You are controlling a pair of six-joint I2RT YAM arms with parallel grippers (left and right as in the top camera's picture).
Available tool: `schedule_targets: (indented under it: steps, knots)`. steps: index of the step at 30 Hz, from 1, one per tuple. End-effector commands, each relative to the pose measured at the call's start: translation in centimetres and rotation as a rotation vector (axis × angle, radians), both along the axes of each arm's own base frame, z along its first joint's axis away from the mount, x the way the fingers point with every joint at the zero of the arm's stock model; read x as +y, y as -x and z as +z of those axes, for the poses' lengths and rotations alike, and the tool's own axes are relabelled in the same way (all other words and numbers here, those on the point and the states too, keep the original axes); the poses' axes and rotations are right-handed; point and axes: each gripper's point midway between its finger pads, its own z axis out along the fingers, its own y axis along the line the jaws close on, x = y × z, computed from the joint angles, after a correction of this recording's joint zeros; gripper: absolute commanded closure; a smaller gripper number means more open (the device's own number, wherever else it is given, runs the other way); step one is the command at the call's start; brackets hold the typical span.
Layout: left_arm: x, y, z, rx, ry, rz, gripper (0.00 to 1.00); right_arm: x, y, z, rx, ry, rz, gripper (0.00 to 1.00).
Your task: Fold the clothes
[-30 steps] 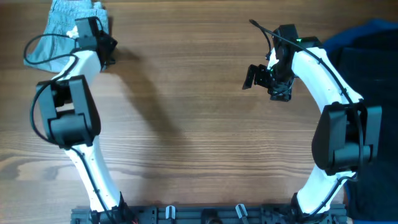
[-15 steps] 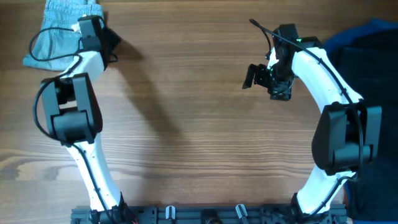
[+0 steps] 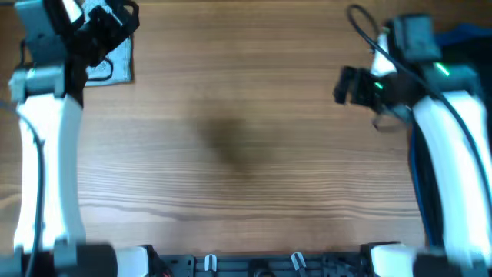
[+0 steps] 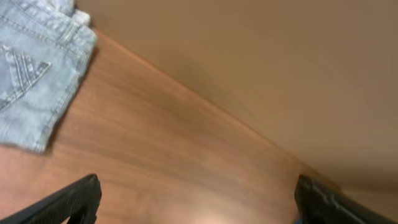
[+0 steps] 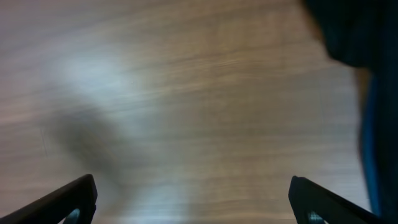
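The pale blue denim shorts (image 3: 108,66) lie in a flat folded stack at the table's back left corner, and their stitched pocket (image 4: 25,67) shows at the top left of the left wrist view. My left gripper (image 3: 115,25) hovers high over them, open and empty (image 4: 197,188). My right gripper (image 3: 350,85) hangs high over the back right of the table, open with only bare wood between its fingers (image 5: 193,188). Black fabric (image 5: 351,28) and bright blue fabric (image 5: 380,155) lie at the right edge of the table.
The wooden table (image 3: 246,154) fills the overhead view, with a soft shadow at its middle. The dark garment pile (image 3: 465,37) shows behind my right arm at the far right. A black rail (image 3: 254,265) runs along the front edge. A tan wall (image 4: 261,56) rises behind the table.
My left gripper opened and let go of the shorts, which now lie flat at the back left corner. Both arms rose toward the overhead camera; the right stayed open.
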Motion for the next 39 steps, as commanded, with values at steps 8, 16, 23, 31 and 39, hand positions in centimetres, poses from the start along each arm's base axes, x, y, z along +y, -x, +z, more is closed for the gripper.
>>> schedule_targets:
  steps: [8, 16, 23, 31, 39]
  knots:
    - [-1.4, 6.1, 3.3, -0.008, 0.002, -0.051, 0.00, -2.2, 17.6, 10.0, -0.400, -0.028, -0.028, 0.00]
    - [-1.5, 6.8, 2.4, 0.039, 0.011, -0.051, 0.00, -2.6, 21.4, 10.9, -0.514, -0.040, -0.029, 0.00]
    - [-1.5, 6.8, 2.4, 0.039, 0.010, -0.051, 0.00, -2.6, 21.4, 10.9, -0.514, -0.040, -0.029, 0.00]
    - [-1.5, 6.8, 2.4, 0.039, 0.010, -0.051, 0.00, -2.6, 21.4, 10.9, -0.514, -0.040, -0.029, 0.00]
    - [-1.5, 6.8, 2.4, 0.040, 0.010, -0.051, 0.00, -3.9, 21.6, 10.7, -0.525, 0.013, -0.108, 0.00]
